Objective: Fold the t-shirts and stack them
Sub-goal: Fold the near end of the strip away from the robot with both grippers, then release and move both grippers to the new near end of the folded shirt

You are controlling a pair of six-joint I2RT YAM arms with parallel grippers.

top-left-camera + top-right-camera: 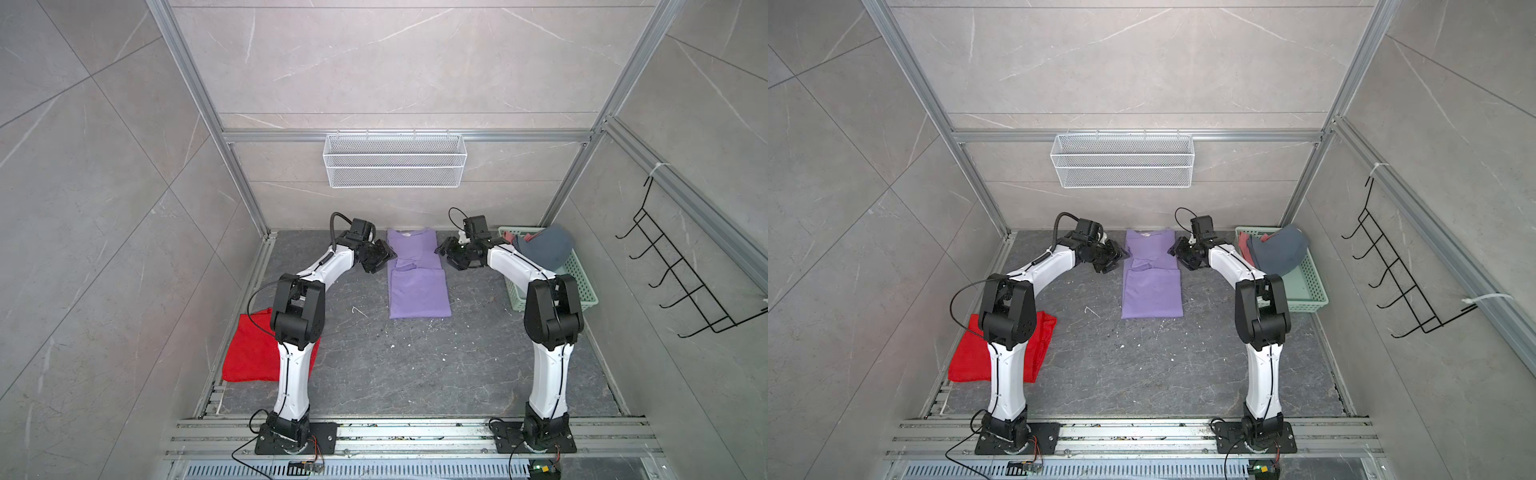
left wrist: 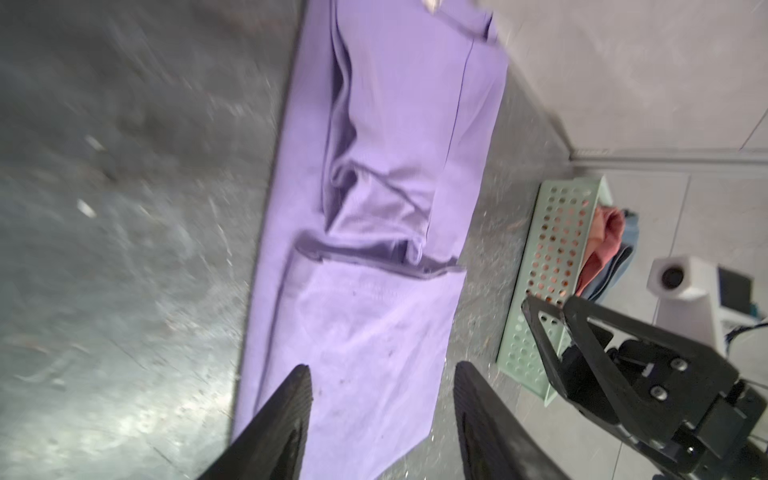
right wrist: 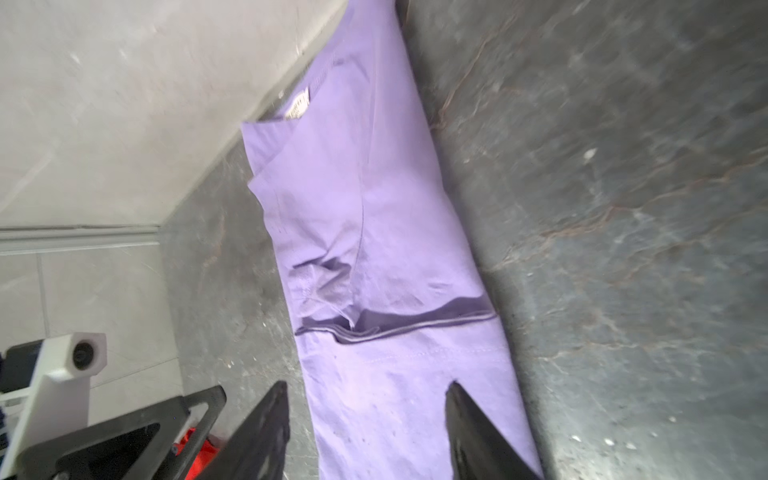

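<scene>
**Item 1, lilac-purple t-shirt** (image 1: 419,286) (image 1: 1152,286) (image 2: 374,199) (image 3: 374,232). I find it flat on the bench (image 1: 415,374), at the far middle, with its collar end towards the back wall. It is folded into a long narrow strip, and a hem edge crosses it about halfway along. A white neck label (image 3: 297,106) shows at the collar, too blurred for me to read. Both wrist views are smeared.

**Item 2, left gripper** (image 1: 387,255) (image 1: 1119,255) (image 2: 382,370). It sits just beside the strip's left long edge. I see its jaws parted partway, with nothing between them. The tips do not touch the cloth.

**Item 3, right gripper** (image 1: 444,257) (image 1: 1174,255) (image 3: 368,386). It is just beside the right long edge, facing the left one. Its jaws are likewise parted and hold nothing.

**Item 4, red t-shirt** (image 1: 249,353) (image 1: 971,353). It lies at the near left of the bench, well apart from the purple one. The left arm covers much of it, so I cannot judge its fold.

**Item 5, slate-blue t-shirt** (image 1: 544,247) (image 1: 1279,253). It is heaped in the mint-green basket (image 1: 584,286) (image 1: 1308,286) (image 2: 548,249) at the far right and bulges over the rim.

**Item 6, salmon-pink t-shirt** (image 1: 510,237) (image 1: 1246,245) (image 2: 602,237). It is in the same basket, mostly buried under the blue. The right arm hides the basket's near corner.

**Item 7, fixtures.** A white wire basket (image 1: 395,166) hangs on the back wall and a black hook rack (image 1: 681,274) on the right wall.
</scene>
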